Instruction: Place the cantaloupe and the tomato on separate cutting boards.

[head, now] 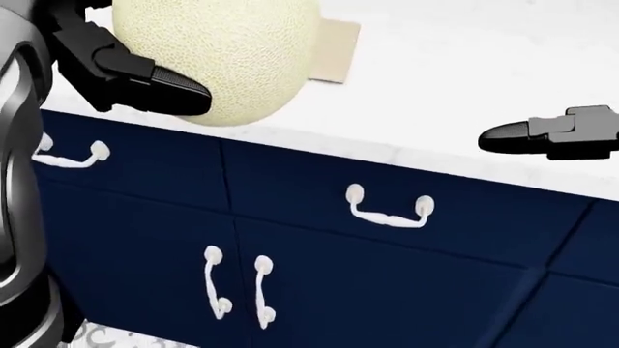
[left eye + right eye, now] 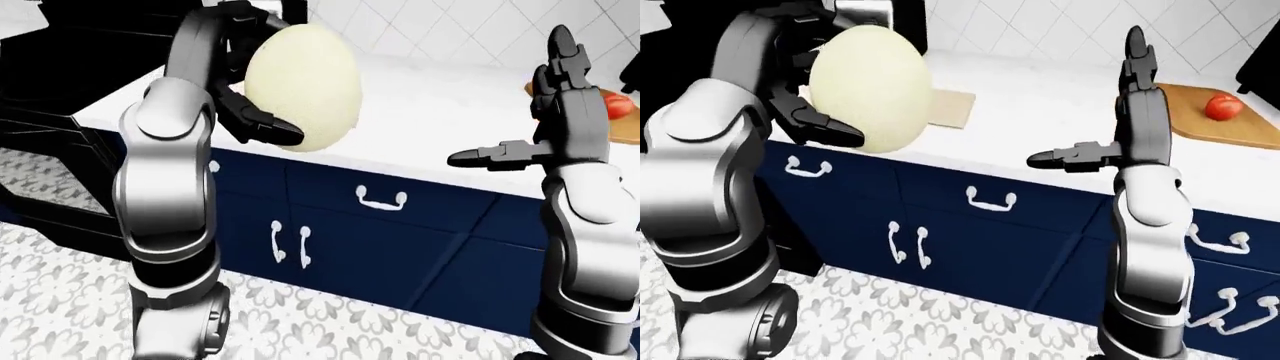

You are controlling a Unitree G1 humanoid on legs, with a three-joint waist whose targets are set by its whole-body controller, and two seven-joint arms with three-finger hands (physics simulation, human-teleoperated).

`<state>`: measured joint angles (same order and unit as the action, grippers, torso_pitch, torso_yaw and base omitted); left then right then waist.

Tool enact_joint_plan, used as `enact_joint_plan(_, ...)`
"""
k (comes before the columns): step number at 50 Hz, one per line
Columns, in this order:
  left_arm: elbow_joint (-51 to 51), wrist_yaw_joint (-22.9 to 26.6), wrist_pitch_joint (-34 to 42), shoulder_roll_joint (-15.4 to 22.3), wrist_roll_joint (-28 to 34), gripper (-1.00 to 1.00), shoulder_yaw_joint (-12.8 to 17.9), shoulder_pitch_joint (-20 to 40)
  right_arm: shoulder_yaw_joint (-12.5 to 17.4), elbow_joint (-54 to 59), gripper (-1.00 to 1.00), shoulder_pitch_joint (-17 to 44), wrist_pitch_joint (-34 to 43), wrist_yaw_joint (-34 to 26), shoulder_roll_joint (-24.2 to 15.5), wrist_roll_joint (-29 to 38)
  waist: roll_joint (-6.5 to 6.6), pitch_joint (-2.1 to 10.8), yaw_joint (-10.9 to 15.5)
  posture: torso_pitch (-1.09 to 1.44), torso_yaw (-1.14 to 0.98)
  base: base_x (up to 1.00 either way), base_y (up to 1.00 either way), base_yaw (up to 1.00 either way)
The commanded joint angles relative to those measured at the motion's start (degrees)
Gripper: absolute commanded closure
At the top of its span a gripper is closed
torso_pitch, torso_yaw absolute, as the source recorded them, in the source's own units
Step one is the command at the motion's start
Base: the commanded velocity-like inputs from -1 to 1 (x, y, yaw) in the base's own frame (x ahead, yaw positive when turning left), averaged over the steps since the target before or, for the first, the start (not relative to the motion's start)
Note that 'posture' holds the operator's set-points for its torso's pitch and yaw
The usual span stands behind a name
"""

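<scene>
white marble counter (image 1: pixel 455 94) behind netted, egg-shaped cantaloupe (image 1: pixel 227 51) in left hand (image 1: pixel 125 72).

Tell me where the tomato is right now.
The tomato sits on the wooden cutting board at the right-eye view's far right, on the white counter, beyond the raised right hand.

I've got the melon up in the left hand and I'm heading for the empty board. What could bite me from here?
1. The cantaloupe is big for the left hand; only fingers show under its lower side, so it may roll out.
2. It hides most of the pale cutting board, so the set-down is partly blind.
3. The open right hand hovers near the counter edge and could clip it.
</scene>
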<state>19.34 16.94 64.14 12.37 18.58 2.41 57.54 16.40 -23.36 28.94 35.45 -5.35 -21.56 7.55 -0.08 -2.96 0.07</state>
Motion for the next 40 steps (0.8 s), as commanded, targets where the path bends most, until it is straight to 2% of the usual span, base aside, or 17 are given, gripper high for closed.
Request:
enact_joint_plan(1,1.56,-0.20,-2.04,0.23,-0.01,1.00,0.25,1.95,0.73,-2.19,-1.00,1.62,-1.51,0.60,-0.93,0.20,0.12,1.20,-0.10,0.00,0.00,0.00,0.00,0.00)
enact_joint_plan(5,1.51,-0.29,-2.19,-0.01,0.03,1.00,0.11,1.81,0.83,-2.07,-1.00,1.37,-1.88,0.70,-0.76,-0.35,-0.83,0.64,0.12,0.00,0.00,0.00,0.00,0.00)
enact_joint_plan(8,1.54,-0.17,-2.09,0.00,0.09,1.00,0.04,1.95,0.90,-2.50,-1.00,1.65,-0.96,0.87,-0.89,-0.61,-2.69,0.58,0.78,0.00,0.00,0.00,0.00,0.00)
enact_joint_plan(9,1.61,-0.11,-1.92,0.02,0.13,1.00,0.05,2.07,0.83,-2.30,-1.00,1.72,-0.93,1.08,-0.99,-0.46,-3.86,0.75,1.08,0.00,0.00,0.00,0.00,0.00)
enact_joint_plan(10,1.64,-0.07,-1.83,0.05,0.16,1.00,0.05,2.17,0.92,-2.44,-1.00,1.84,-0.62,1.09,-1.03,-0.57,-4.17,2.10,1.21,0.00,0.00,0.09,0.00,0.00)
enact_joint_plan(11,1.68,-0.04,-1.79,0.05,0.20,1.00,0.02,2.19,0.96,-2.41,-1.00,1.86,-0.63,1.17,-1.05,-0.64,-2.73,1.33,1.06,0.00,0.00,0.16,0.00,0.00)
enact_joint_plan(13,1.59,-0.08,-2.28,-0.04,0.18,1.00,0.06,1.83,1.06,-2.27,-1.00,2.03,-0.69,1.32,-1.14,-0.81,-1.75,0.80,0.83,0.00,0.00,0.24,0.00,0.00)
enact_joint_plan(18,1.47,-0.28,-2.58,-0.43,0.22,1.00,-0.10,1.45,1.25,-2.40,-1.00,1.85,-0.84,1.58,-1.38,-1.20,2.21,0.53,0.20,0.00,0.00,0.32,0.00,0.00)
enact_joint_plan(22,1.50,-0.29,-2.66,-0.49,0.24,1.00,-0.03,1.29,1.24,-2.40,-1.00,1.53,-1.16,1.67,-1.32,-1.33,2.23,0.63,0.25,0.00,0.00,0.38,0.00,0.00)
enact_joint_plan(25,1.27,-0.33,-2.92,-0.56,0.22,1.00,-0.07,1.25,1.29,-2.58,-1.00,1.68,-0.89,1.72,-1.51,-1.40,0.91,1.15,0.54,0.00,0.00,0.39,0.00,0.00)
enact_joint_plan(28,1.35,-0.33,-2.83,-0.61,0.29,1.00,-0.15,1.23,1.30,-2.41,-1.00,1.36,-1.36,1.74,-1.42,-1.44,-1.05,0.53,1.32,0.00,0.00,0.47,0.00,0.00)
enact_joint_plan(30,1.37,-0.26,-2.76,-0.59,0.34,1.00,-0.21,1.30,1.39,-2.60,-1.00,1.24,-1.36,1.71,-1.40,-1.54,-3.81,1.03,1.77,0.00,0.00,0.48,0.00,0.00)
enact_joint_plan(31,1.44,-0.24,-2.66,-0.61,0.38,1.00,-0.23,1.36,1.47,-2.66,-1.00,1.24,-1.28,1.71,-1.40,-1.63,-6.22,1.90,1.68,0.00,0.00,0.47,0.00,0.00)
enact_joint_plan(32,1.51,-0.20,-2.58,-0.62,0.42,1.00,-0.27,1.40,1.48,-2.66,-1.00,1.21,-1.32,1.72,-1.41,-1.66,-4.12,0.95,1.16,0.00,0.00,0.48,0.00,0.00)
enact_joint_plan(33,1.47,-0.20,-2.69,-0.63,0.43,1.00,-0.25,1.35,1.45,-2.72,-1.00,1.18,-1.28,1.71,-1.46,-1.64,-5.16,0.65,1.72,0.00,0.00,0.48,0.00,0.00)
enact_joint_plan(34,1.54,-0.18,-2.57,-0.63,0.48,1.00,-0.23,1.43,1.44,-2.76,-1.00,1.14,-1.29,1.72,-1.46,-1.63,-5.05,0.73,1.20,0.00,0.00,0.47,0.00,0.00)
enact_joint_plan(40,1.50,0.07,-2.48,-0.42,0.59,1.00,-0.12,1.70,1.22,-2.99,-1.00,1.04,-1.29,1.63,-1.45,-1.35,-2.10,1.53,0.61,0.00,0.00,0.22,0.00,0.00)
